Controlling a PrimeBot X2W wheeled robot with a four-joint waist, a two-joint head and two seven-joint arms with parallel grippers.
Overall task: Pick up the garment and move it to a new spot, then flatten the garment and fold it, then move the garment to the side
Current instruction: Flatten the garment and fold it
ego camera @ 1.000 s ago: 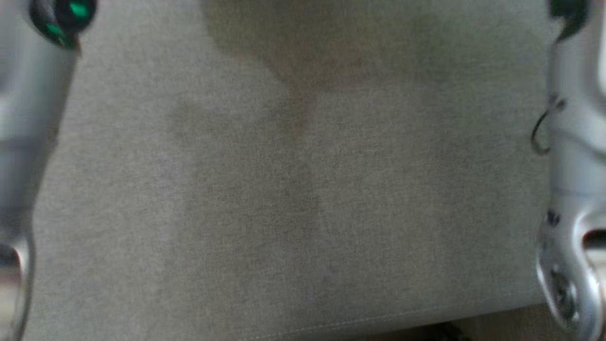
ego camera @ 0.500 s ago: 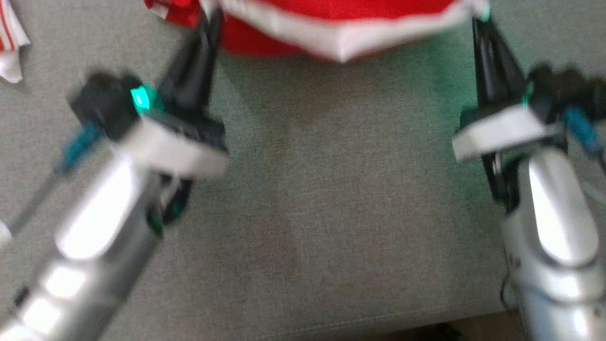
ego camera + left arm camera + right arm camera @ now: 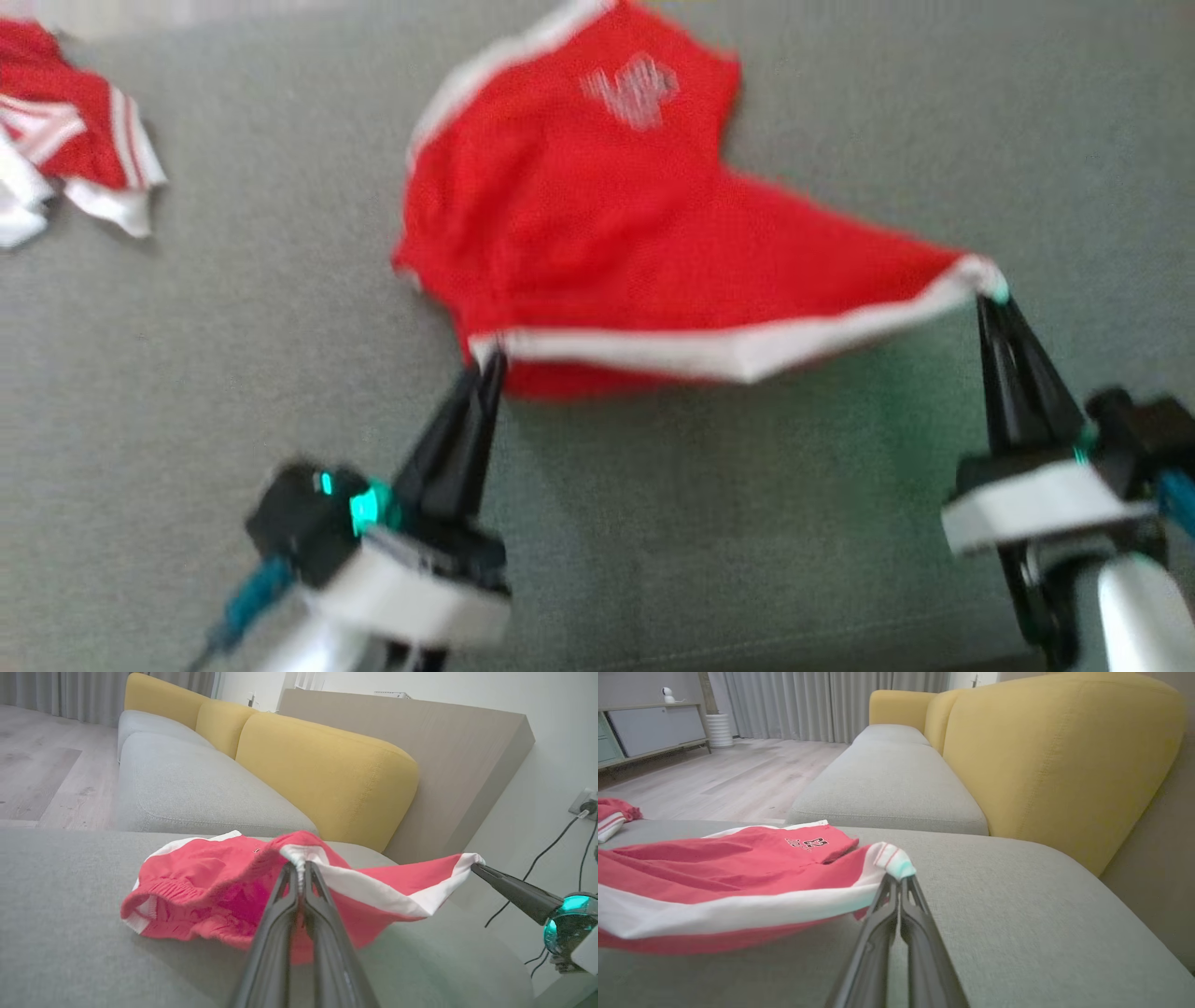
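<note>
**Red shorts being stretched by two corners**

Both arms are pinching the white hem of the red shorts. The left fingers are clamped together on its near-left corner, and the right fingers are clamped on its right corner. They are holding the corners well apart, with the hem sagging between them, probably so the cloth can be spread flat. The hem is hanging just above the grey cushion, while the far part, bearing a pale emblem, is lying rumpled on it. A second red-and-white garment is sitting at the far left.
</note>
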